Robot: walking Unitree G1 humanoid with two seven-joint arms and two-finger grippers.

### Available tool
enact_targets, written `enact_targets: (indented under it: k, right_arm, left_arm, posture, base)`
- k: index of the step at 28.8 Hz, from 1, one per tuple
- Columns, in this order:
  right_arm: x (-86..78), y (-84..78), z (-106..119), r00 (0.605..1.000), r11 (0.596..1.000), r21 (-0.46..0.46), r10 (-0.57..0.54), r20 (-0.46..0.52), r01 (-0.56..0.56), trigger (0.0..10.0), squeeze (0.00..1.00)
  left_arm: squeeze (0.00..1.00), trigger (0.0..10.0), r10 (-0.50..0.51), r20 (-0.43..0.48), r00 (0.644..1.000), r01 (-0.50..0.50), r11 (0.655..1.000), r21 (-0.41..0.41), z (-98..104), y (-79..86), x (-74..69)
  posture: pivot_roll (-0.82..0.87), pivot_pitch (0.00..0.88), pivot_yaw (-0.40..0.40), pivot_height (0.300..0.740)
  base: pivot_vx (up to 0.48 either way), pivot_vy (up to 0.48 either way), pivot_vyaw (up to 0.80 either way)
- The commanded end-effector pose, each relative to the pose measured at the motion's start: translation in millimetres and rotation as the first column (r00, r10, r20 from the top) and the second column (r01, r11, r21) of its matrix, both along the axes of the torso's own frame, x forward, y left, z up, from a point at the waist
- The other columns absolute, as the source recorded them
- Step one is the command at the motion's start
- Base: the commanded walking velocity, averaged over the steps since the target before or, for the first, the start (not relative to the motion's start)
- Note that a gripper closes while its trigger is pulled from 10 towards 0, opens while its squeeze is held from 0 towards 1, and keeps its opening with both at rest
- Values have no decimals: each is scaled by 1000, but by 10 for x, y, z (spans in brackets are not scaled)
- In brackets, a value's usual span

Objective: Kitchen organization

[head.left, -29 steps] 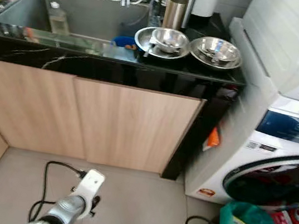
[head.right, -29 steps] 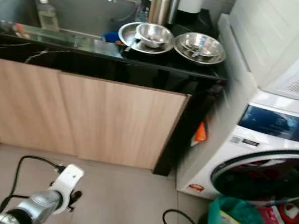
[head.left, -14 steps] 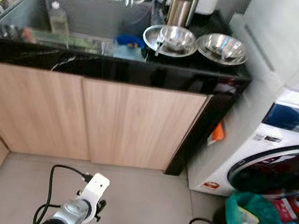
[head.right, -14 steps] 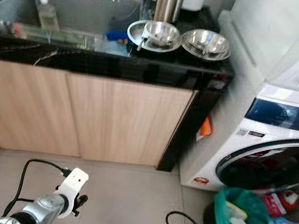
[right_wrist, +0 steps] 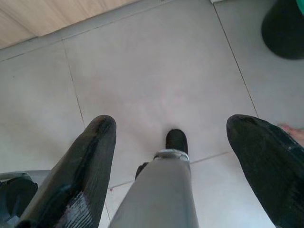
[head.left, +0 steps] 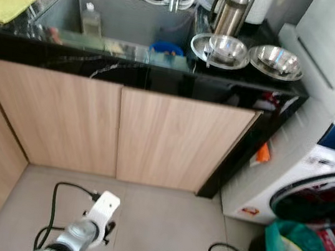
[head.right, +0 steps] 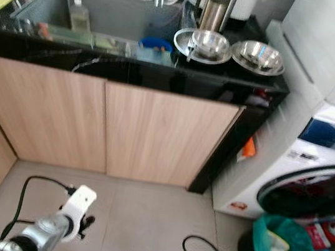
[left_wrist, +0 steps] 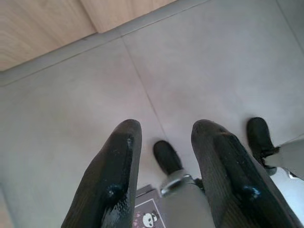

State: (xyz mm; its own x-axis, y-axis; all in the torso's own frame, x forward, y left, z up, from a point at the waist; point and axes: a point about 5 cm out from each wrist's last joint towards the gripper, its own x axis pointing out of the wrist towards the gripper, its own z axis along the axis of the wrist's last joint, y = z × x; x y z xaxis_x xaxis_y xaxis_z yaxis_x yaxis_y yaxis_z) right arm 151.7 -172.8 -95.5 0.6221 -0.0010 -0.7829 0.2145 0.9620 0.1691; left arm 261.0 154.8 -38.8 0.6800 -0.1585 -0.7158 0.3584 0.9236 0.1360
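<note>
Since the earlier frames the whole picture has slid rightward and the yellow cloth (head.left: 9,2) has come into sight at the far left, which reads as the camera turning as the robot walks, not as anything on the worktop (head.left: 131,69) shifting. From the left eye, the sink (head.left: 123,21) sits behind the black worktop edge with a blue item (head.left: 166,48) at its near rim, and beside it the steel plate with a bowl (head.left: 220,48), a second steel bowl (head.left: 278,60) and a steel flask (head.left: 233,12) stand grouped at the right end, probably set there to drain or await sorting. From the right eye, the washing machine (head.right: 313,166) and a green bag (head.right: 282,247) stand on the floor to the right. Both arms hang low (idle for walking). In the left wrist view the left end effector (left_wrist: 164,142) holds nothing, fingers narrowly parted above the floor tiles. In the right wrist view the right end effector (right_wrist: 173,142) is spread wide and empty.
</note>
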Motion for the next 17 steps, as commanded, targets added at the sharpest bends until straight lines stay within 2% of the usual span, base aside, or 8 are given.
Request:
enact_targets:
  k: [1, 6, 10, 12, 17]
  right_arm:
    - [-29, -46, -5, 1000, 1000, -8, -8, -2, 8, 10000, 0]
    - [-20, -46, 0, 1000, 1000, -7, 2, 4, -2, 10000, 0]
    - [-12, -54, 4, 1000, 1000, -20, 14, 6, -14, 10000, 0]
    - [-16, -54, 1, 1000, 1000, -18, 10, 2, -10, 10000, 0]
    - [-17, -59, 0, 1000, 1000, -14, -1, -1, 1, 10000, 0]
  left_arm:
    - [0, 10000, -7, -20, 1000, 7, 1000, -15, -32, -71, -36]
    - [0, 10000, -9, -27, 1000, 9, 1000, -13, -43, -77, -48]
    - [0, 10000, -11, -29, 1000, 11, 1000, -2, -47, -73, -53]
    - [0, 10000, -11, -28, 1000, 11, 1000, -3, -46, -75, -52]
    - [0, 10000, -14, -27, 1000, 14, 1000, -5, -44, -84, -49]
  posture:
    - [146, 100, -104, 740]
    - [143, 106, -103, 740]
    - [140, 111, -104, 740]
    - [141, 112, -105, 740]
    - [133, 110, -104, 740]
  base:
    - [0, 0, 0]
    - [0, 0, 0]
    - [0, 0, 609]
    - [277, 0, 800]
    - [292, 0, 0]
